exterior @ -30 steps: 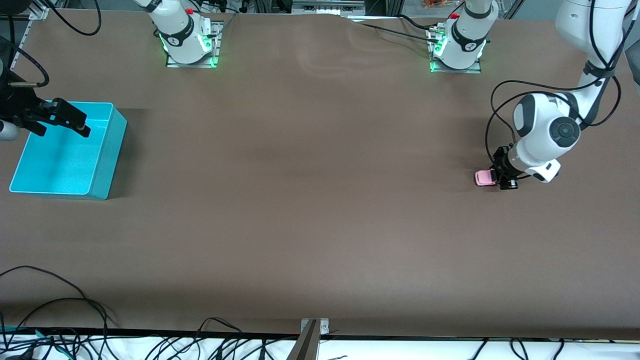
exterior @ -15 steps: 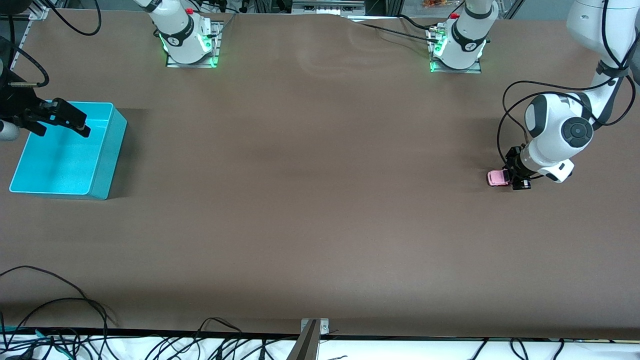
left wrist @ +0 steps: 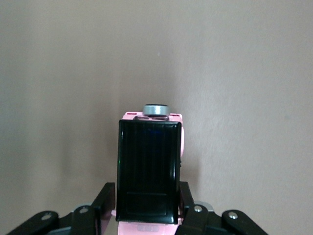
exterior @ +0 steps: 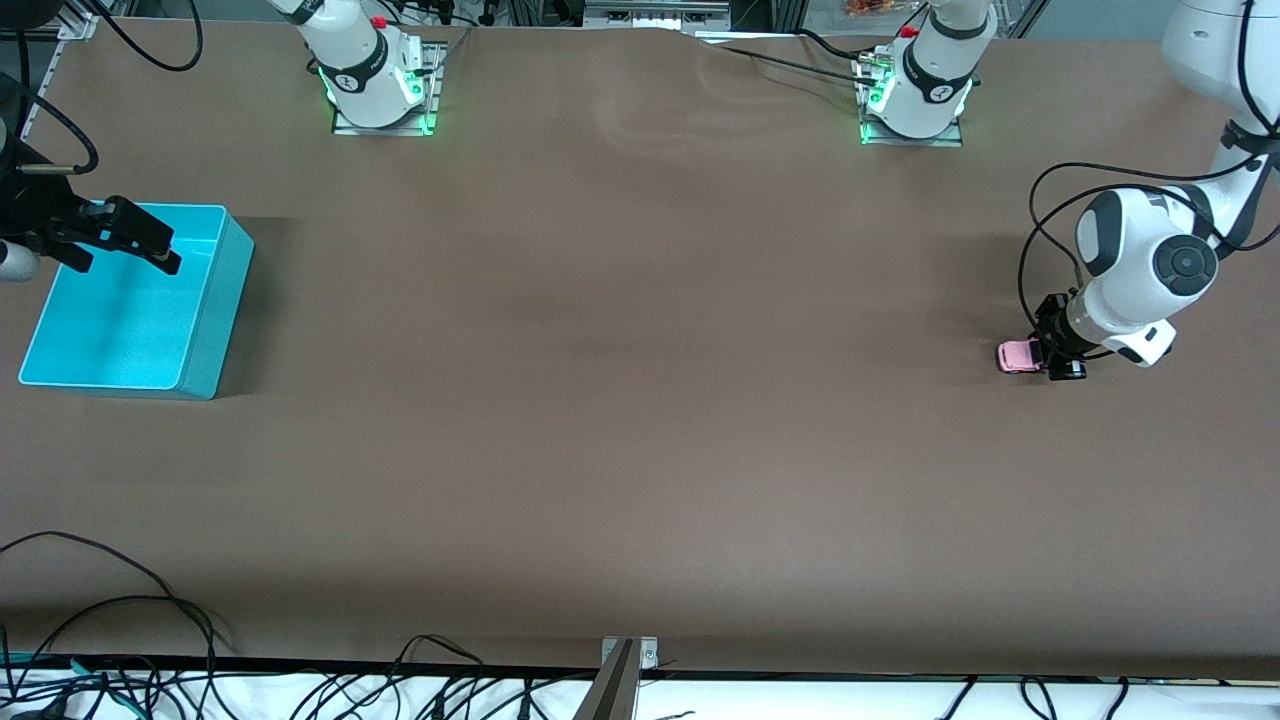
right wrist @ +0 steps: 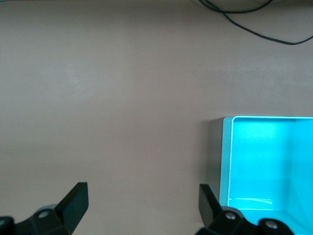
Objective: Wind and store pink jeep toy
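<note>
the pink jeep toy (exterior: 1019,356) sits low on the brown table (exterior: 620,400) at the left arm's end, wheels down as far as the front view shows. the left wrist view shows its black roof (left wrist: 148,171) from above, with a grey round part (left wrist: 156,109) at the end away from the gripper and pink body showing around the roof edges. the left gripper (exterior: 1052,352) is closed tight on the jeep, one black finger (left wrist: 104,200) pressed to each side of the body.

well apart, at the right arm's end of the table, stands the turquoise bin (exterior: 210,330), open on top, with nothing visible in it. the right gripper (exterior: 120,240) waits over the bin's edge, its two fingers (right wrist: 73,200) spread wide with nothing between them. cables (exterior: 100,640) trail along the table edge nearest the front camera.
</note>
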